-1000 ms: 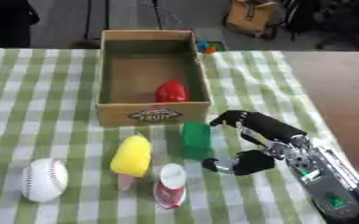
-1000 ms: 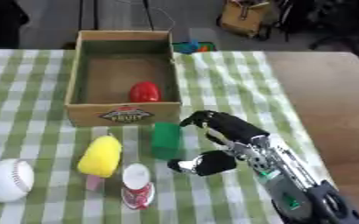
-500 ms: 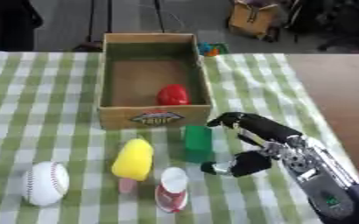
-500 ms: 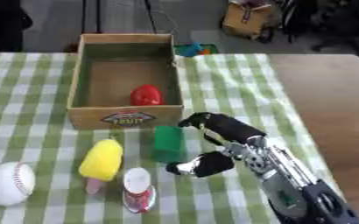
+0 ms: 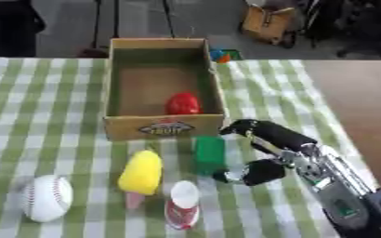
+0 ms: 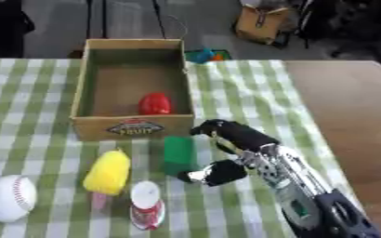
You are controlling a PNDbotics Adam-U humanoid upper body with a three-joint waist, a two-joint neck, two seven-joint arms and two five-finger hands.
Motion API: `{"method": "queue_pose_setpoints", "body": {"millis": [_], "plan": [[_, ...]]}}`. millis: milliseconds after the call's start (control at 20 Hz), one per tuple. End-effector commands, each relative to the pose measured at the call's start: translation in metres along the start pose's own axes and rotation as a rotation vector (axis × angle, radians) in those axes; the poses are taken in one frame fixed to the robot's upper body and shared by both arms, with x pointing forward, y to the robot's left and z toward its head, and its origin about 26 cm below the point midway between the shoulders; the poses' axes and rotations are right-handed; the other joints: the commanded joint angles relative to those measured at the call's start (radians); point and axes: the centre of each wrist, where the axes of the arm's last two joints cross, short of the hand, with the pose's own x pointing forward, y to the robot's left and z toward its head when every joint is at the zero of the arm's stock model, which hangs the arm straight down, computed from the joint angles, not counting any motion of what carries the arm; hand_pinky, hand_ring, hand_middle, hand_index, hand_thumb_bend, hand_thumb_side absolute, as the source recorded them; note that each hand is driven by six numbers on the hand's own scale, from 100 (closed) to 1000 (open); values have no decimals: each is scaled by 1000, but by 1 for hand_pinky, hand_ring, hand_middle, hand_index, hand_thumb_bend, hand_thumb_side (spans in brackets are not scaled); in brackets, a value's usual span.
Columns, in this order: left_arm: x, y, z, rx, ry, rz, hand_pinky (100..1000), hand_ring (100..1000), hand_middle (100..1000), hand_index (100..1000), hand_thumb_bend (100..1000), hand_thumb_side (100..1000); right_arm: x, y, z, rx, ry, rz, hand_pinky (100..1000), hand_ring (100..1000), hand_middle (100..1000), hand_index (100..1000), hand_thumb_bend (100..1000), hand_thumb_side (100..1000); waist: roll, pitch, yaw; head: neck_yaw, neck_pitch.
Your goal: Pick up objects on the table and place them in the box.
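- The right hand (image 5: 267, 151) comes in from the table's near right corner, fingers and thumb spread on either side of the green block (image 5: 209, 154), not closed on it.
- The block stands upright just in front of the cardboard box (image 5: 163, 129).
- A red object (image 5: 182, 103) lies inside the box.
- Near the front edge: baseball (image 5: 47, 197), yellow popsicle toy (image 5: 140, 173), small bottle (image 5: 181, 205).

Green-and-white checked cloth (image 5: 47, 88), brown box (image 5: 218, 88), red object (image 5: 182, 103), green block (image 5: 209, 153).
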Motion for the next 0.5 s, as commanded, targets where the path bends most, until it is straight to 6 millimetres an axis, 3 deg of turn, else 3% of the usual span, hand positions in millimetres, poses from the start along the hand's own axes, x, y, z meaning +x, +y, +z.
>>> {"method": "queue_pose_setpoints", "body": {"millis": [50,500], "plan": [[5,0,-5,-5,-27,7,546,526,568,625,143,957,-4,-7,-2,-4,2,37,948,972,843,920,624,726,4,-18,3,-4,-15],[5,1,-5,-13,-22,4,547,527,569,624,142,957,-7,-6,-6,8,-3,40,941,964,818,890,615,707,3,-17,4,-5,-10]]}}
